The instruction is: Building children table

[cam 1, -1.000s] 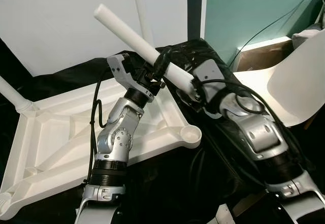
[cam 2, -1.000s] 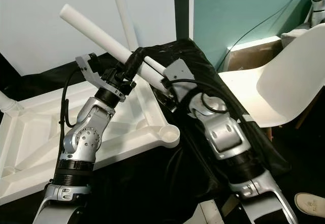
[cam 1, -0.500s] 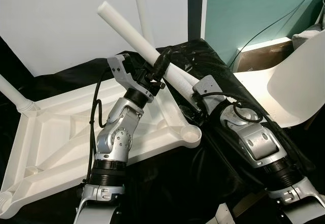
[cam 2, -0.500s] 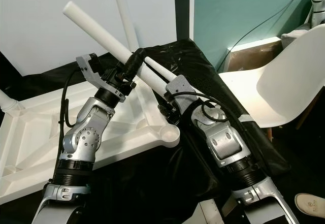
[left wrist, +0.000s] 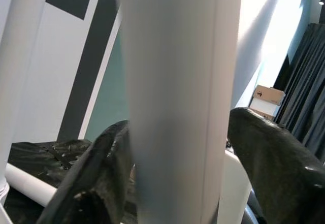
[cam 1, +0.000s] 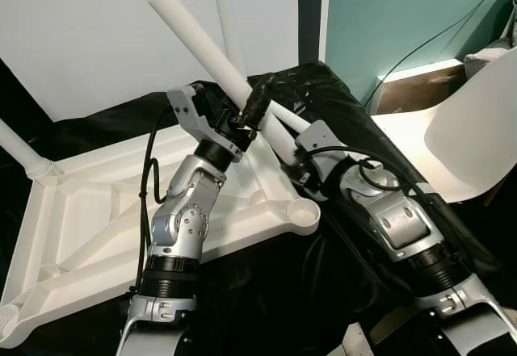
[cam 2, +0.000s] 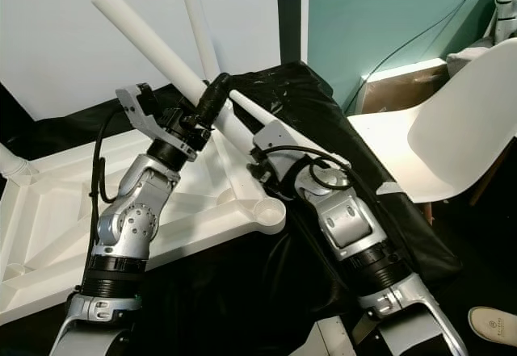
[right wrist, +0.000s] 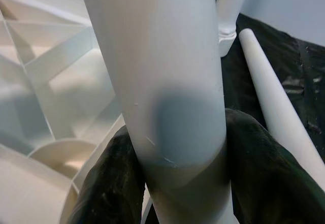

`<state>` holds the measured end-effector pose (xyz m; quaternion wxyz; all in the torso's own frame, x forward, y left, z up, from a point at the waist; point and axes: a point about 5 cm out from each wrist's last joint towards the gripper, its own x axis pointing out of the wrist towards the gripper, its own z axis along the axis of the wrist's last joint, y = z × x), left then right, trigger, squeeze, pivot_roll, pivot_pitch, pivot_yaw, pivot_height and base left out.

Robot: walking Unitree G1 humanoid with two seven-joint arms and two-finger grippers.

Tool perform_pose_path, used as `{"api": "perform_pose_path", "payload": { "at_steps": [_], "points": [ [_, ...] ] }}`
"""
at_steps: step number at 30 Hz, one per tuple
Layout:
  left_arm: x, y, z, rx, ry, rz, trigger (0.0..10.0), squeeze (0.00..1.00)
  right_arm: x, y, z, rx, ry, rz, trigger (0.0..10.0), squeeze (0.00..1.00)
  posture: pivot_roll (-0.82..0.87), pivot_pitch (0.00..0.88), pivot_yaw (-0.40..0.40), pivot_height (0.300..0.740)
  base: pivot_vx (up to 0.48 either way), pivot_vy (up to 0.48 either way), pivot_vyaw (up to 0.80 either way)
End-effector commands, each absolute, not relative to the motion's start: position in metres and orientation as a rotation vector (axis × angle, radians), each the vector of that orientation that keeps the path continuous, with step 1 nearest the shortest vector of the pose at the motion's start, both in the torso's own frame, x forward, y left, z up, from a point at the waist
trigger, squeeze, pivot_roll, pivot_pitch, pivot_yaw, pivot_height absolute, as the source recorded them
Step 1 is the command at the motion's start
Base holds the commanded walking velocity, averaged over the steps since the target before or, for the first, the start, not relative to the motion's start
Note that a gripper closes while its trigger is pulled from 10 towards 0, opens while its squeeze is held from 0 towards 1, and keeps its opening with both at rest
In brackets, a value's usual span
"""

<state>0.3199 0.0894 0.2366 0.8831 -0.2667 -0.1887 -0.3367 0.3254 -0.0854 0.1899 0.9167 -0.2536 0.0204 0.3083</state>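
White plastic makes up the table top [cam 1: 89,211], which lies upside down on black sheeting [cam 1: 323,98] with its ribbed underside showing. Both pincers hold one white table leg [cam 1: 202,37], which slants from about 10 o'clock down toward 4 o'clock above the top's near corner socket [cam 1: 304,211]. The left pincer [cam 1: 254,107] is clamped around the leg near its middle; the right pincer [cam 1: 292,162] grips it lower down, just above the socket. In the left wrist view the leg [left wrist: 177,97] stands between two black fingers [left wrist: 96,178] pressed to its sides. The right wrist view shows closer what the head views also show: a round socket [right wrist: 56,158] close beside the leg's lower end, and a spare leg [right wrist: 277,107] lying on the sheeting. Two more legs stand already fitted, one at the far corner [cam 1: 226,17] and one at 9 o'clock [cam 1: 20,152]. A white chair [cam 1: 468,130] sits at 3 o'clock, and the right eye view adds a pale shoe [cam 2: 494,324] on the floor.
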Motion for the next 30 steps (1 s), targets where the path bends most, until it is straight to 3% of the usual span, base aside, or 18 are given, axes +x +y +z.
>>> {"api": "perform_pose_path", "payload": {
  "at_steps": [1, 3, 7, 13, 14, 16, 17, 30],
  "points": [
    [0.316, 0.088, 0.239, -0.530, -0.404, -0.821, 10.0, 0.00, 0.328, -0.083, 0.202, -0.498, 0.002, 0.617, 0.0, 0.00, -0.03, 0.000, 0.107, 0.740, 0.000, 0.000, 0.00],
    [0.315, 0.088, 0.238, -0.527, -0.393, -0.845, 10.0, 0.00, 0.329, -0.083, 0.204, -0.493, -0.004, 0.609, 0.0, 0.00, -0.03, 0.000, 0.107, 0.740, 0.000, 0.000, 0.00],
    [0.295, 0.081, 0.207, -0.417, -0.225, -1.082, 10.0, 0.00, 0.330, -0.085, 0.212, -0.487, -0.041, 0.568, 0.0, 0.00, -0.04, 0.000, 0.114, 0.740, 0.000, 0.000, 0.00],
    [0.283, 0.078, 0.185, -0.354, -0.106, -1.181, 10.0, 0.00, 0.331, -0.088, 0.215, -0.484, -0.051, 0.545, 0.0, 0.00, -0.04, 0.000, 0.116, 0.740, 0.000, 0.000, 0.00],
    [0.277, 0.078, 0.175, -0.319, -0.045, -1.235, 10.0, 0.00, 0.332, -0.090, 0.216, -0.480, -0.056, 0.532, 5.3, 0.00, -0.04, 0.000, 0.116, 0.740, 0.000, 0.000, 0.00],
    [0.277, 0.078, 0.175, -0.319, -0.045, -1.235, 10.0, 0.00, 0.332, -0.090, 0.216, -0.480, -0.056, 0.532, 5.3, 0.00, -0.04, 0.000, 0.116, 0.740, 0.000, 0.000, 0.00],
    [0.274, 0.079, 0.168, -0.293, -0.008, -1.255, 10.0, 0.00, 0.332, -0.090, 0.217, -0.477, -0.062, 0.525, 10.0, 0.00, -0.04, 0.000, 0.118, 0.740, 0.000, 0.000, 0.00],
    [0.253, 0.094, 0.137, -0.131, 0.204, -1.392, 10.0, 0.00, 0.322, -0.078, 0.226, -0.394, -0.154, 0.546, 10.0, 0.00, -0.04, 0.000, 0.118, 0.740, 0.000, 0.000, 0.00]
  ]
}}
